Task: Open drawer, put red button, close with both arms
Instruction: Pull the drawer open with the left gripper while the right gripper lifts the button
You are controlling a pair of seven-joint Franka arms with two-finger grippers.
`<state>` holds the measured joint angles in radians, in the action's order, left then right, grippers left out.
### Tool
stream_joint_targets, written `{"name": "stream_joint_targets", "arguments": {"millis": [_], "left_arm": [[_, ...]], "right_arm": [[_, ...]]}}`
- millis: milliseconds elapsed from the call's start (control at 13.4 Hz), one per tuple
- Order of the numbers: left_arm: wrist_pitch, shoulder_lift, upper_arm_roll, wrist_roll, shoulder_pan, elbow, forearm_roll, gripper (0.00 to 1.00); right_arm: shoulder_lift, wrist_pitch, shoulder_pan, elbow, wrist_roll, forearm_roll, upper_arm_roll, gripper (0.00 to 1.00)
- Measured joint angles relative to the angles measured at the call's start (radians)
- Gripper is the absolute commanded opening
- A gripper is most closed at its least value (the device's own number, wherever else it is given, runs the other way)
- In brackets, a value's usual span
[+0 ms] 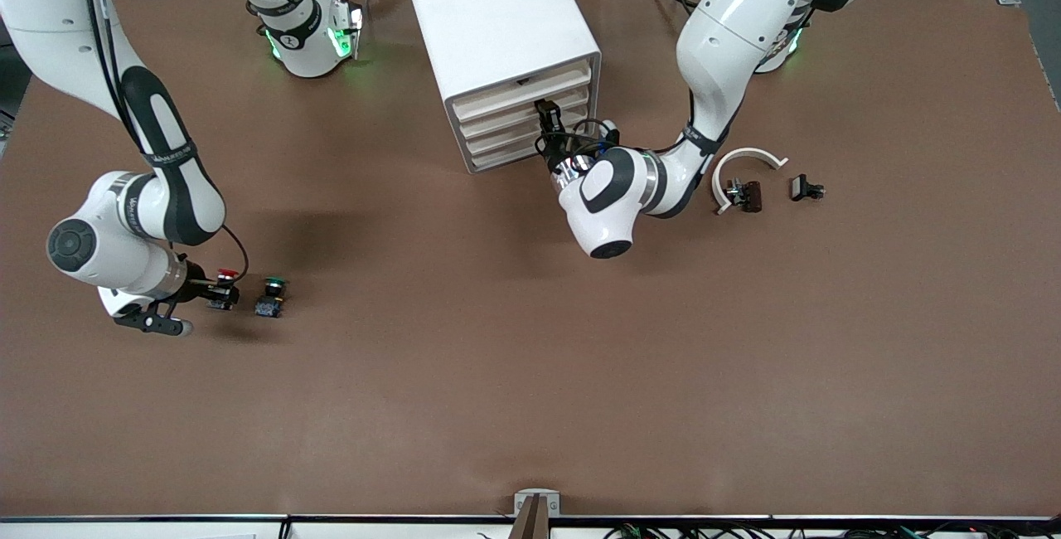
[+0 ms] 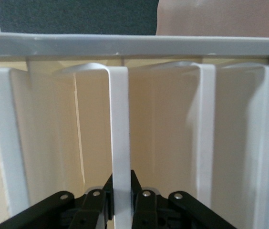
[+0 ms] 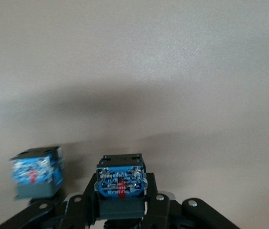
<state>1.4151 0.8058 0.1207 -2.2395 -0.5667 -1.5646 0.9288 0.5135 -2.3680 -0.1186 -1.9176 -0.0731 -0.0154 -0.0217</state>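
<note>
The white cabinet (image 1: 497,16) stands at the table's robot side with its four cream drawers pushed in. My left gripper (image 1: 547,118) is at the cabinet's front, shut on the thin white front lip of one of the middle drawers (image 2: 120,119); the black fingers (image 2: 137,183) pinch that lip from both sides. The red button (image 1: 224,278) sits toward the right arm's end of the table. My right gripper (image 1: 214,297) is shut on it, and the right wrist view shows its dark, blue-labelled body (image 3: 121,183) squeezed between the jaws.
A green-capped switch (image 1: 271,297) stands right beside the red one, also seen as a blue-labelled block (image 3: 34,171). Toward the left arm's end lie a white curved piece (image 1: 746,164), a dark clip-like part (image 1: 746,196) and a small black part (image 1: 806,188).
</note>
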Motion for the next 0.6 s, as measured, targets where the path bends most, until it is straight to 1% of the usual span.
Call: {"name": "stream_joint_targets", "arguments": {"millis": [150,374,449,599], "left_arm": [[-0.004,0.0,-0.019,0.0,0.027,0.02,-0.005,0.0],[-0.009,0.002,-0.028,0.001,0.104,0.045,-0.017,0.0],[-0.008,0.004,-0.03,0.001,0.123,0.056,-0.024,0.0],[-0.007,0.009,-0.041,0.001,0.139,0.083,-0.034,0.0]], "right_arm": [[-0.051,0.079,0.029,0.01,-0.077,0.0,0.006,0.0],[-0.129,0.175,0.11,0.014,-0.235,-0.001,0.011,0.0],[-0.156,0.204,0.138,0.014,-0.29,-0.009,0.013,0.0],[-0.207,0.256,0.2,0.015,-0.387,-0.058,0.017,0.0]]}}
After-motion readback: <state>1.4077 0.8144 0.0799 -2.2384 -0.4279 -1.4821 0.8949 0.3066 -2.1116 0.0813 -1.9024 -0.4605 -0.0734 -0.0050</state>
